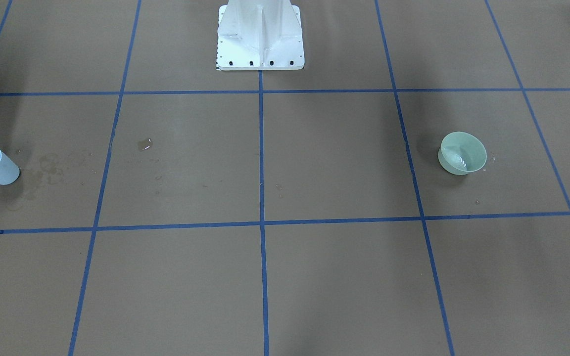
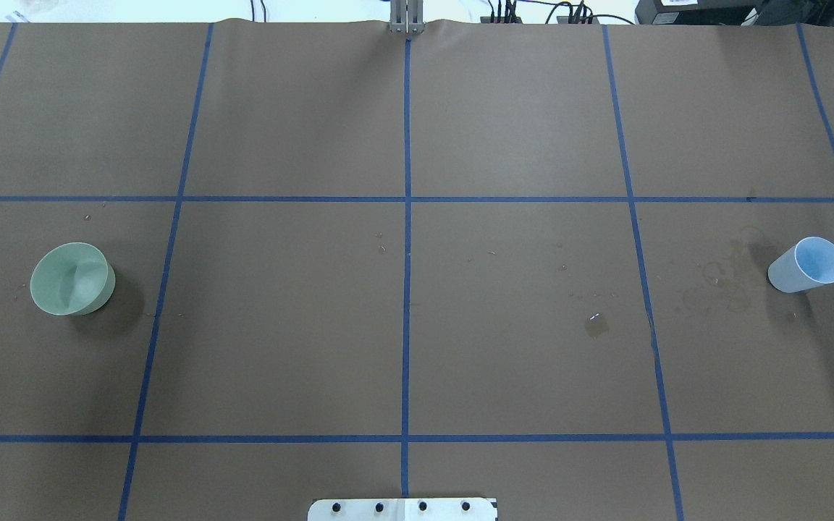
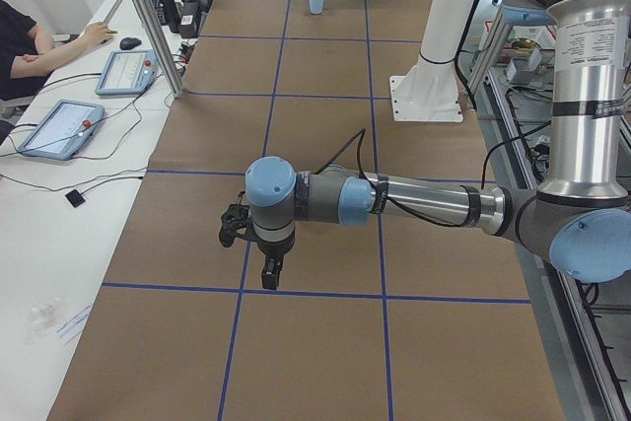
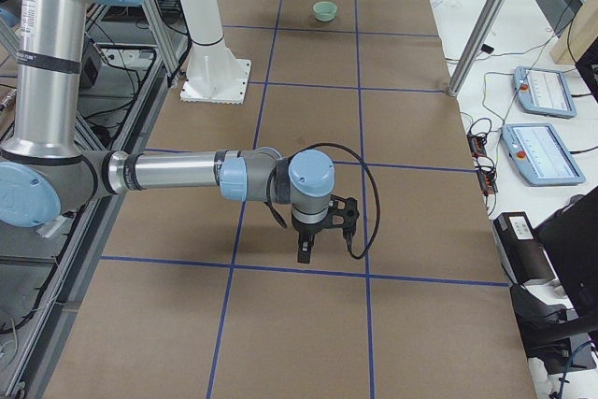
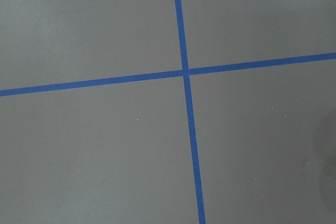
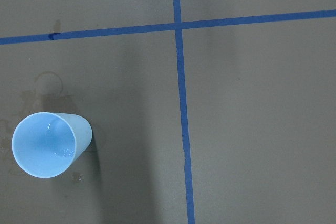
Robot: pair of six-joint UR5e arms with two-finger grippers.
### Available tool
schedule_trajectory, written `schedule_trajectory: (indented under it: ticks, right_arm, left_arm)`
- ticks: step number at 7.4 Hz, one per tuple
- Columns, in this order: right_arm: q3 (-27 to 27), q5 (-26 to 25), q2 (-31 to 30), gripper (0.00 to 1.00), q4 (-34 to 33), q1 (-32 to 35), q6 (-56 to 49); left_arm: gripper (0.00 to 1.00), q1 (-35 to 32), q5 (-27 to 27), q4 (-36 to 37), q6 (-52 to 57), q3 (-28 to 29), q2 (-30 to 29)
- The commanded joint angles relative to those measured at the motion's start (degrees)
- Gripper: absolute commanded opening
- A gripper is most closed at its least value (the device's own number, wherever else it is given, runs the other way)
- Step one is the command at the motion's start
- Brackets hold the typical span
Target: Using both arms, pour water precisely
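**Clerk:** Item one, far left?

**Checker:** Green bowl (image 2: pixel 73 278), upright on the brown surface (image 2: pixel 518 108), in the middle row of the blue tape (image 2: pixel 407 217) grid. The water (image 1: pixel 459 159) was in it, a faint ripple at the bottom.

**Clerk:** Item two, left arm (image 3: pixel 434 206)?

**Checker:** Upper section vertical at the robot's side, elbow bent and forearm level, reaching out over the surface. The wrist was turned down and the left fingers (image 3: pixel 269 278) hung above a tape line, clear of the surface. Apart or together: cannot tell from the side view. Its wrist camera showed only a tape crossing.

**Clerk:** Centre?

**Checker:** White pedestal (image 1: pixel 260 37) on the midline, at the robot's edge. A small puddle (image 2: pixel 596 325) lay right of centre, well apart from both vessels.

**Clerk:** Right arm (image 4: pixel 177 173)?

**Checker:** Same pose, mirrored: vertical column, level forearm, wrist down. The right fingers (image 4: pixel 304 251) pointed at the surface. Their spacing: cannot tell.

**Clerk:** Far right?

**Checker:** Blue cup (image 2: pixel 806 265), upright, mouth open, with pale stain rings on the surface beside it. A few glints showed inside in the right wrist view.
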Motion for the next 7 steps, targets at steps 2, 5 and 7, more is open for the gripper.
schedule_trajectory:
  ticks: [2, 5, 7]
  right_arm:
    - [0.18, -0.09, -0.05, 0.99, 0.09, 0.00, 0.00]
    - [0.09, -0.35, 0.21, 0.99, 0.18, 0.00, 0.00]
    - [0.26, -0.18, 0.39, 0.99, 0.26, 0.00, 0.09]
  left_arm:
    - [1.00, 0.00, 0.09, 0.00, 0.00, 0.09, 0.00]
    - [1.00, 0.00, -0.52, -0.43, 0.44, -1.14, -0.09]
    - [1.00, 2.53, -0.53, -3.40, -0.17, -1.41, -0.44]
